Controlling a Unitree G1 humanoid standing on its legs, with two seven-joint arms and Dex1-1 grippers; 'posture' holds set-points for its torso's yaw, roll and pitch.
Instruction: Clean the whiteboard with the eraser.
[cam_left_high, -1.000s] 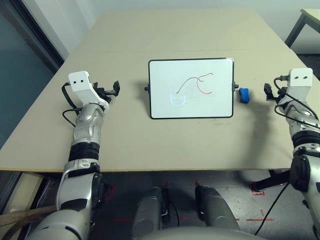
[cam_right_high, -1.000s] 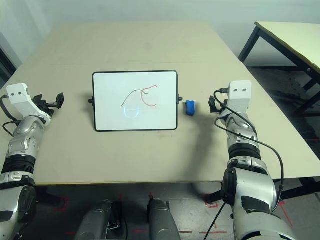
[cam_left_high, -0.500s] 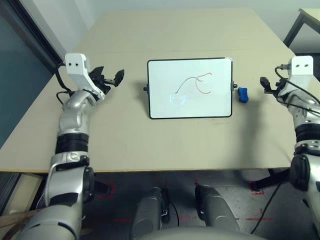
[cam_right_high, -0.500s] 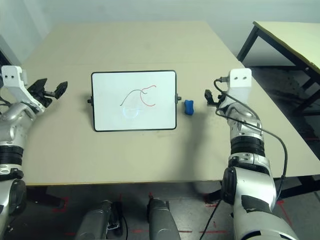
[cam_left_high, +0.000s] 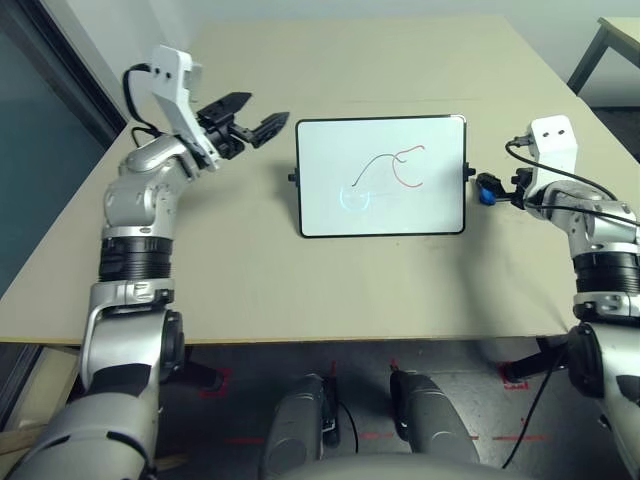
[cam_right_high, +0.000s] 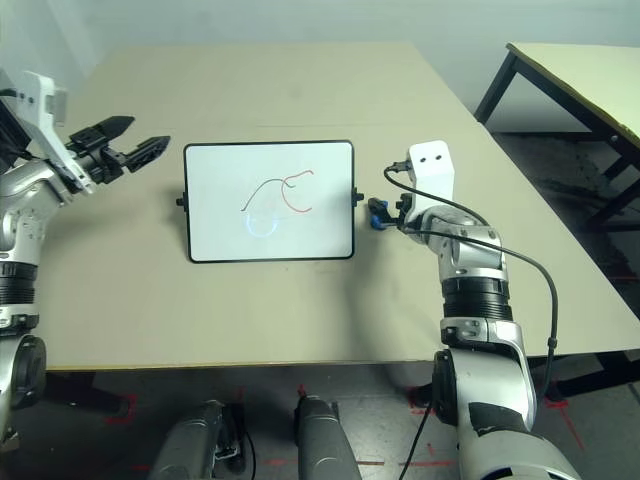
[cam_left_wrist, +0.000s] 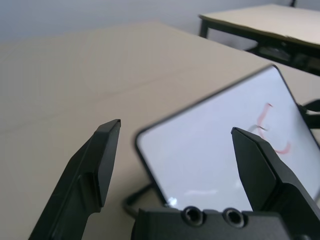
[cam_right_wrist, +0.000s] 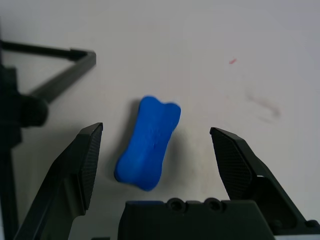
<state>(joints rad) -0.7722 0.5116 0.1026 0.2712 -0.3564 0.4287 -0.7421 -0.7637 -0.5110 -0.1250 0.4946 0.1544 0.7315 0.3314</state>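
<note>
Head views: our white, black-framed rectangular whiteboard (cam_left_high: 381, 177) stands mid-table with red and dark scribbles; the small bright blue eraser block (cam_left_high: 486, 189) sits just beside its right knob. Left wrist: left gripper (cam_left_wrist: 175, 145) spread wide, empty. Right wrist: right gripper (cam_right_wrist: 157, 155) gapes astride the eraser; we should centre, descend, then pinch.

Lab or office, plain tables (cam_left_high: 250, 260), taped floor (cam_left_high: 225, 385)
</note>
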